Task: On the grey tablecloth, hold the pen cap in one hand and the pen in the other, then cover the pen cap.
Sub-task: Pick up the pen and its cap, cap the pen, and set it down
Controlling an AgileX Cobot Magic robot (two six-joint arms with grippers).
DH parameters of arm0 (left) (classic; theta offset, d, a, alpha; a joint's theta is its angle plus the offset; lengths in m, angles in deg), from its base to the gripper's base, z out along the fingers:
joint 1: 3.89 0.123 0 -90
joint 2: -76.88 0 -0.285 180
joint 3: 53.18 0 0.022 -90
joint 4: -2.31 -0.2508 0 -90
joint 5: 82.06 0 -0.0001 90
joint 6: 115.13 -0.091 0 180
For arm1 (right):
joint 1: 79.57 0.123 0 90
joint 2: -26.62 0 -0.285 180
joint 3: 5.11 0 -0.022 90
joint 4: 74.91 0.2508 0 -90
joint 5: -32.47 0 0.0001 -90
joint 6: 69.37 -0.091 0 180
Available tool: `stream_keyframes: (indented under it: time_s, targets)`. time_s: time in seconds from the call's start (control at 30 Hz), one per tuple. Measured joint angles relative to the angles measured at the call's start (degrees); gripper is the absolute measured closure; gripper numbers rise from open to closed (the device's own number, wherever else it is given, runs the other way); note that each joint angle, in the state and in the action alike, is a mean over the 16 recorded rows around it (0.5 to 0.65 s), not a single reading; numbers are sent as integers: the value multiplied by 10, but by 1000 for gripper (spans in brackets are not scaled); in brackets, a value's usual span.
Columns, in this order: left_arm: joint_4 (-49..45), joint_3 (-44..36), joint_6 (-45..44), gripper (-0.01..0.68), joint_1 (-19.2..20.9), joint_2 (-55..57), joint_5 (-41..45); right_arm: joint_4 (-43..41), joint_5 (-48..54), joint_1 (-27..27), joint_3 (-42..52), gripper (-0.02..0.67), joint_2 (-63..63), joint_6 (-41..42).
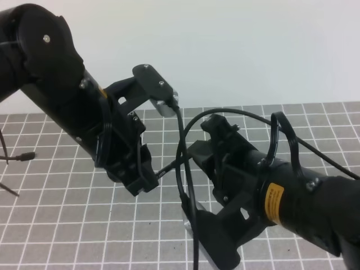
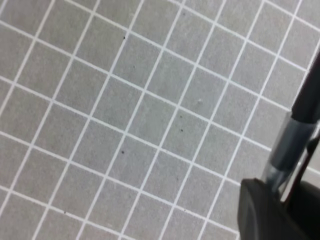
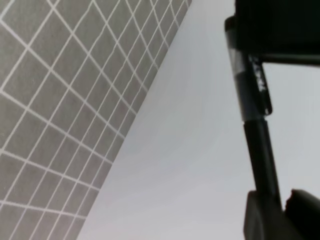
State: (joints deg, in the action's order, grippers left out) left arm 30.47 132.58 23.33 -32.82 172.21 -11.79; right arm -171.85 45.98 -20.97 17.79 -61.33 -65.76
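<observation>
Pen [image 1: 169, 167] at frame centre, spanning both grippers, clear of the grey tablecloth [image 1: 56, 225]; pen cap [image 3: 246, 85] seated on it, upper right of right wrist view. Light, stiff, slick; best held mid-barrel. Right gripper clenched on pen; left gripper grasping cap; fingertips hidden.

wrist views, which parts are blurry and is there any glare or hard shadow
Left wrist view: the grey gridded tablecloth is fairly sharp, the near translucent pen cap soft. Right wrist view: the thin black pen and the cloth grid are both slightly soft. Exterior high view: even light, no glare, no hard shadows.
</observation>
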Motion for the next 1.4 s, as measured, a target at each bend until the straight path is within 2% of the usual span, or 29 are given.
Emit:
stream_keyframes:
  time_s: [0.57,1.03,1.13,1.23,1.4]
  targets:
    - [3,31,0,658,0,0,26,9,31,11,-2,596,-19,-8]
    - [-61,31,35,426,0,-2,27,31,41,16,-2,597,-22,-8]
    - [-87,31,53,437,0,-6,21,66,53,14,0,597,-21,-12]
    - [-114,31,75,481,0,-14,13,114,67,4,4,597,-21,-36]
    - [-144,30,114,582,0,-37,-9,199,82,-36,15,597,-19,-146]
